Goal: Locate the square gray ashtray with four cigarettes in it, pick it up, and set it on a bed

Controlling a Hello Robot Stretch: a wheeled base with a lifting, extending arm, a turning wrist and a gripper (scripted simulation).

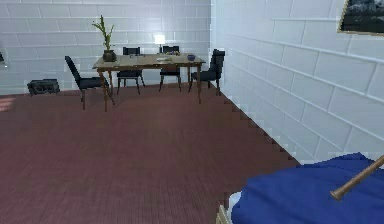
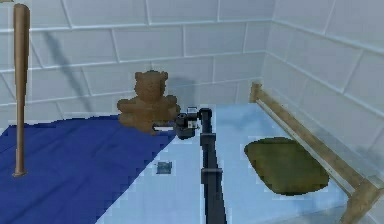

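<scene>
A small grey square thing (image 2: 163, 168), too small to name, lies on the bed's pale sheet (image 2: 250, 200) just left of the arm. The dark arm (image 2: 207, 170) rises from the arm side view's bottom edge over the bed. The gripper (image 2: 166, 128) sits at its far end, right in front of a brown teddy bear (image 2: 148, 100) that sits on the bed. I cannot tell whether the gripper holds anything. A blue blanket (image 2: 70, 170) covers the bed's left part, and its corner (image 1: 310, 195) shows at the forward view's bottom right.
A wooden baseball bat (image 2: 20, 90) leans at the arm side view's left, and an olive cushion (image 2: 285, 165) lies by the wooden bed rail (image 2: 310, 135). Ahead stand a dining table (image 1: 150, 62) with dark chairs (image 1: 85, 80), a potted plant (image 1: 106, 40) and a dark box (image 1: 43, 87). Red floor (image 1: 130, 150) lies between.
</scene>
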